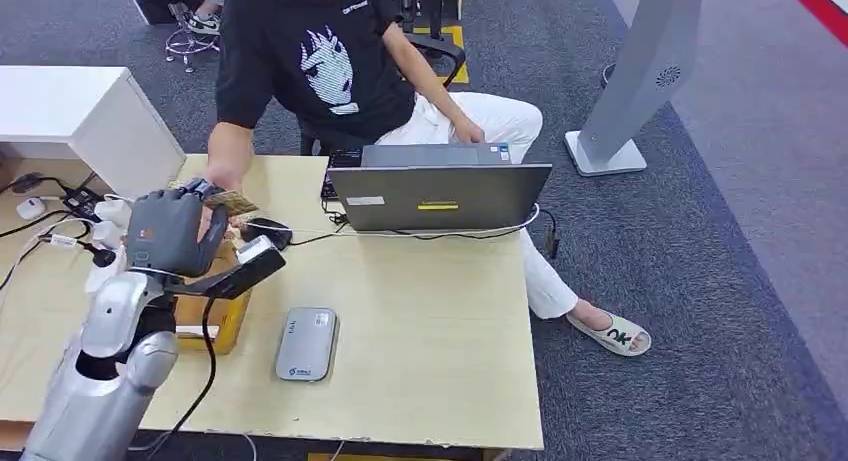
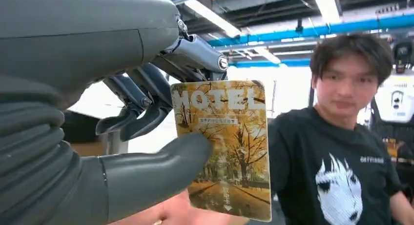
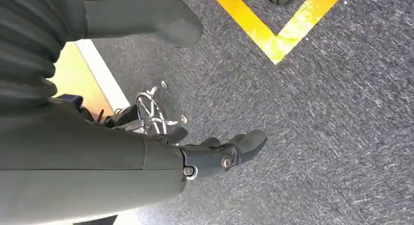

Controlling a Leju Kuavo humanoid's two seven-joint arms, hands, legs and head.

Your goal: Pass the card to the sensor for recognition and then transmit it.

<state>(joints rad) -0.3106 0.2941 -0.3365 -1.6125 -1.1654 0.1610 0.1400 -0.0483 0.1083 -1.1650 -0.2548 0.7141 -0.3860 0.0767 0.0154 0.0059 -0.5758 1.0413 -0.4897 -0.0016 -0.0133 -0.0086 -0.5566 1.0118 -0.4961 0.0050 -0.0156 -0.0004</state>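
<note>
At left centre of the head view, the left hand (image 1: 172, 231) is raised over the table (image 1: 440, 331), with the card (image 1: 232, 202) held at its upper right edge. A person's hand (image 1: 217, 218) is reaching in at the same spot and appears to be touching or just beside the card; which of the two cannot be told. The sensor is judged to be the grey flat box lower on the table. A laptop (image 1: 438, 196) stands at centre. With the card lifted clear of the sensor and offered to the person, recognition is judged done and the handover is under way, not yet finished.

At centre of the left wrist view, the card (image 2: 222, 147) is pinched between the thick thumb (image 2: 161, 166) and the dark fingers (image 2: 134, 105) behind it. The person (image 2: 349, 152) is faced at right. Release is what remains.

At centre of the right wrist view, the right hand (image 3: 215, 152) hangs over grey carpet (image 3: 317, 127), its fingers loosely curled and nothing held.
</note>
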